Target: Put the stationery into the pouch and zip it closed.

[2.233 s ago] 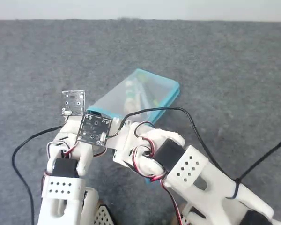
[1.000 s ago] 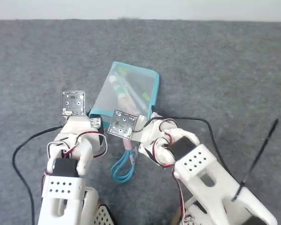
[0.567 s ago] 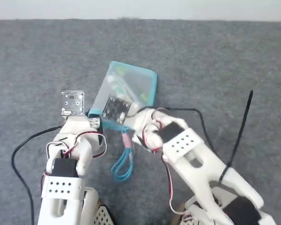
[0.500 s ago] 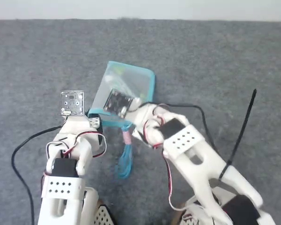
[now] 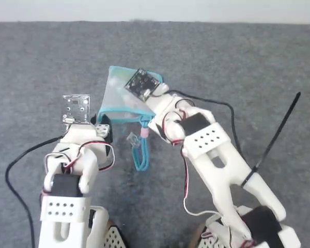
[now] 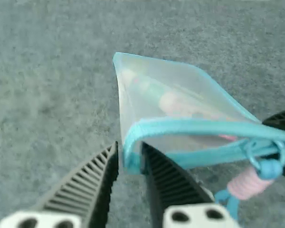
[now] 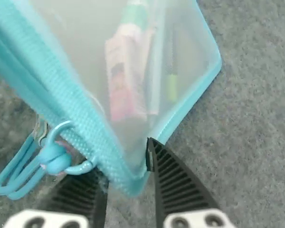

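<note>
Between the two arms, on the grey carpet (image 5: 258, 62) that covers the table, the translucent pouch (image 5: 119, 95) with turquoise trim has a gripper at both ends of its zipper edge (image 5: 120, 112). The left gripper (image 5: 100, 127) is opening at the corner of this edge. In the left wrist view its two ribbed black fingers (image 6: 168, 178) stand on both sides of the turquoise trim with a small gap between them. The right gripper (image 5: 149, 114) grasps the opposite corner. In the right wrist view its fingers (image 7: 173, 178) stand on both sides of the trim, and the pouch wall is pressed between them. The zipper edge is stretched quite straight from one gripper to the other and faces the arm bases, while the body of the pouch points away from them. I cannot tell if the far end of the pouch touches the carpet. The stationery (image 7: 126, 71) is inside the pouch: a pink piece, and beside it a thin pen with a green part (image 7: 171, 83), both seen through the clear wall. The zipper slider (image 6: 271, 162) sits at the end near the right gripper, and the visible part of the zipper is open. From the slider hang a pink bead (image 5: 143, 133) and a turquoise cord loop (image 5: 140, 156), which lies on the carpet between the arms. A black cable (image 5: 279, 134) runs along the right arm.
</note>
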Robot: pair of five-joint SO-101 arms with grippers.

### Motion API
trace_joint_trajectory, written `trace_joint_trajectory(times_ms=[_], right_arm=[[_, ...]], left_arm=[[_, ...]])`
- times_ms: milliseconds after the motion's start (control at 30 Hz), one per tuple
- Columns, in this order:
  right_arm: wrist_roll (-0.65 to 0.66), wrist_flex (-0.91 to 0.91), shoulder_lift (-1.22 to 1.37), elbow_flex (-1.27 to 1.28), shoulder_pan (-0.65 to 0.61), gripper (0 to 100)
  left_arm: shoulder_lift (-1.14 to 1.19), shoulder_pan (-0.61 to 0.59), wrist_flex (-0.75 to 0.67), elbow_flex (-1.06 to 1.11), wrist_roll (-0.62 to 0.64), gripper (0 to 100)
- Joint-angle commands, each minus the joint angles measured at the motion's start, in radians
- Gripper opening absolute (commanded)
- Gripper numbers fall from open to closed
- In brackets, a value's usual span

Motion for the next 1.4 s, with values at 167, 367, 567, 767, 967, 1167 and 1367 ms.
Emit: trace_joint_trajectory(times_ms=[167, 367, 567, 767, 967, 1167, 1367], right_arm=[[-0.077, 0.036, 0.047, -0.107, 0.042, 0.8], [-0.118, 0.162, 0.047, -0.210, 0.036, 0.8], [-0.120, 0.223, 0.022, -0.219, 0.004, 0.8], [-0.121, 0.252, -0.128, -0.141, -0.053, 0.8], [-0.120, 0.248, -0.274, -0.023, -0.114, 0.8], [-0.117, 0.246, -0.303, 0.018, -0.128, 0.8], [-0.112, 0.239, -0.302, 0.023, -0.124, 0.8]], left_arm=[[-0.021, -0.020, 0.160, -0.151, -0.103, 8], [-0.021, 0.127, 0.215, -0.137, -0.175, 8], [-0.012, 0.150, 0.126, -0.059, -0.175, 19], [-0.012, 0.242, 0.046, 0.030, -0.173, 25], [-0.020, 0.284, 0.018, 0.047, -0.129, 25], [-0.020, 0.292, 0.017, 0.047, -0.112, 24], [-0.018, 0.284, -0.032, 0.056, -0.107, 9]])
